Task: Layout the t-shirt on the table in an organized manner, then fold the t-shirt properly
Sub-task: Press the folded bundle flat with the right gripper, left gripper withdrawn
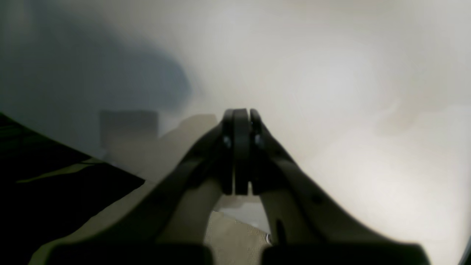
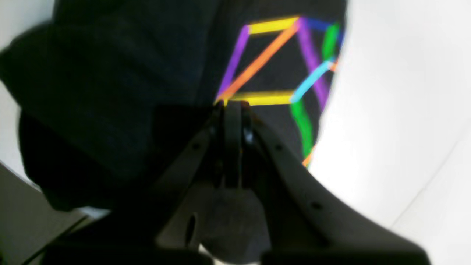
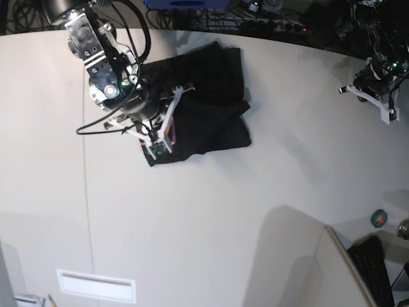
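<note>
the right wrist view shows, blurrily, the t-shirt point(image 2: 147, 73) print's colours.

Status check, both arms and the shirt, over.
Right gripper shut, down on the t-shirt at its print. Left gripper shut, empty, off at table edge. Shirt bunched, not laid flat. Nothing in the way.

white table point(image 3: 211, 211), dark seam; crumpled black t-shirt point(image 3: 211, 121) lying on it.
</note>
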